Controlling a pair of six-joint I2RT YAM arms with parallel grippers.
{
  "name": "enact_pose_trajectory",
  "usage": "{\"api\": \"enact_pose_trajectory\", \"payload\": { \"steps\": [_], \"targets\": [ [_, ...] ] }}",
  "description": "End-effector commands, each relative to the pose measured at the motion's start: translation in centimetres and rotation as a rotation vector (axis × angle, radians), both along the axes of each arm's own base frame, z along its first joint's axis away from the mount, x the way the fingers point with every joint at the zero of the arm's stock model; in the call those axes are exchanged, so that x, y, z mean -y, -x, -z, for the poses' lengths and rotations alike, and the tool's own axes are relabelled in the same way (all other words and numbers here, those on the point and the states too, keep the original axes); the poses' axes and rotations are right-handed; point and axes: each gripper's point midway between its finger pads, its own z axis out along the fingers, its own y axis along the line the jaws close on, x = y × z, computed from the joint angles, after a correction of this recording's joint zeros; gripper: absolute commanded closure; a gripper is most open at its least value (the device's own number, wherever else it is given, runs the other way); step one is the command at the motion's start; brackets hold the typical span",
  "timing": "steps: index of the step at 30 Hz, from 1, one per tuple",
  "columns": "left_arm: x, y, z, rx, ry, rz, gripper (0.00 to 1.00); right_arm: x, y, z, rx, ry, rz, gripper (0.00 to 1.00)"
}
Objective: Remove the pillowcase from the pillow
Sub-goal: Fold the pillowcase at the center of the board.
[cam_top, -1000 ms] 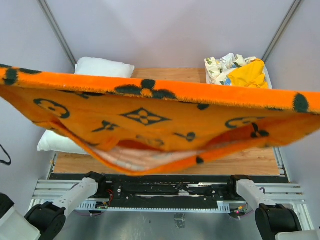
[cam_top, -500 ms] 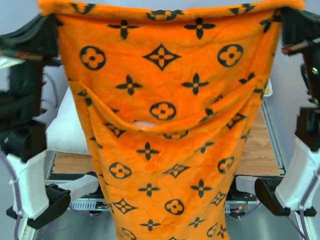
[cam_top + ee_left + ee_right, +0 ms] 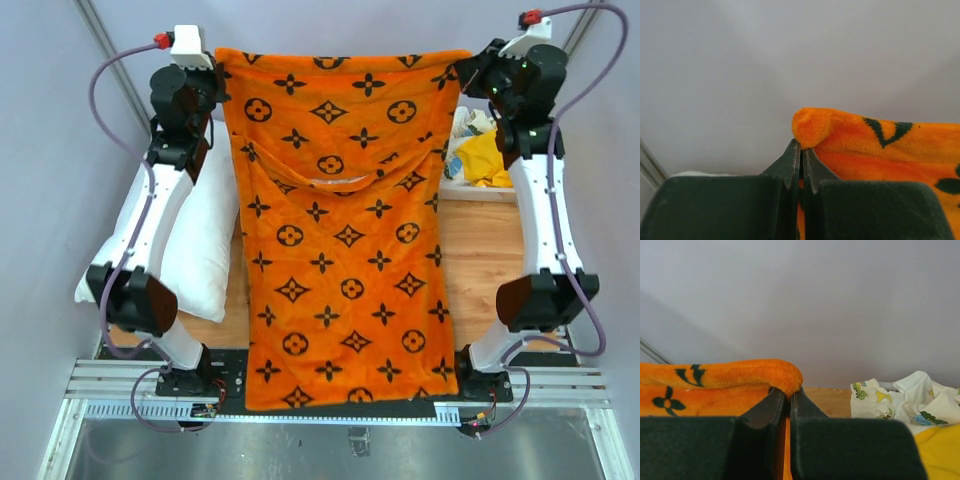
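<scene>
Top view: large bright orange plush pillowcase [image 3: 340,250] w/ black flower and circle motifs is spread flat as a sheet, strung by its two far corners btw the arms, near hem draped over the near edge of the wooden bench [image 3: 495,250] by the arm bases. Left pincer [image 3: 214,72] sits at the far-left corner, right pincer [image 3: 466,72] at the far-right corner. From this view I cannot tell how the jaws stand. A curved slack fold about a third of the way down shows a sliver of pale lining [image 3: 340,183]. Big plump plain white pillow [image 3: 205,240] lies on the bench at left, out of the pillowcase, just beside its left edge and partly under the left arm. Far-right corner of the bench: crumpled plain yellow cloth [image 3: 487,157] touching a white printed cloth [image 3: 468,120]. Left wrist view: left pincer [image 3: 801,147] pressed together, pinching a rolled orange corner of the pillowcase [image 3: 880,145]. Fabric runs off to the right and a blank pale wall shows behind. Right wrist view: right pincer [image 3: 788,392] pressed together on the other corner. Pillowcase [image 3: 715,380] runs off left, its hem bunched over the fingertips. Bench [image 3: 827,399] visible past it, white printed cloth [image 3: 900,395] and yellow cloth [image 3: 940,450] at lower right.
</scene>
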Motion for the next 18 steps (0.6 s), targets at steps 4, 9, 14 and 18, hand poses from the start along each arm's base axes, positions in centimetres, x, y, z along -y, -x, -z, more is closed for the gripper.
{"api": "enact_pose_trajectory", "payload": {
  "steps": [4, 9, 14, 18],
  "targets": [
    [-2.7, -8.6, 1.8, 0.065, 0.041, -0.064, 1.0, -0.1, -8.0, 3.9, -0.036, 0.045, -0.026, 0.99],
    [-2.1, -13.2, 3.5, 0.061, 0.018, -0.023, 1.0, -0.1, -11.4, 6.6, -0.076, 0.05, -0.031, 0.99],
    [-2.2, -13.7, 6.4, 0.035, 0.006, -0.028, 1.0, -0.1, -11.7, 7.5, -0.087, 0.069, -0.039, 0.99],
    [-1.9, -11.2, 6.9, 0.046, 0.013, -0.002, 1.0, -0.2, -10.2, 8.2, -0.102, 0.074, -0.05, 0.99]
  ]
}}
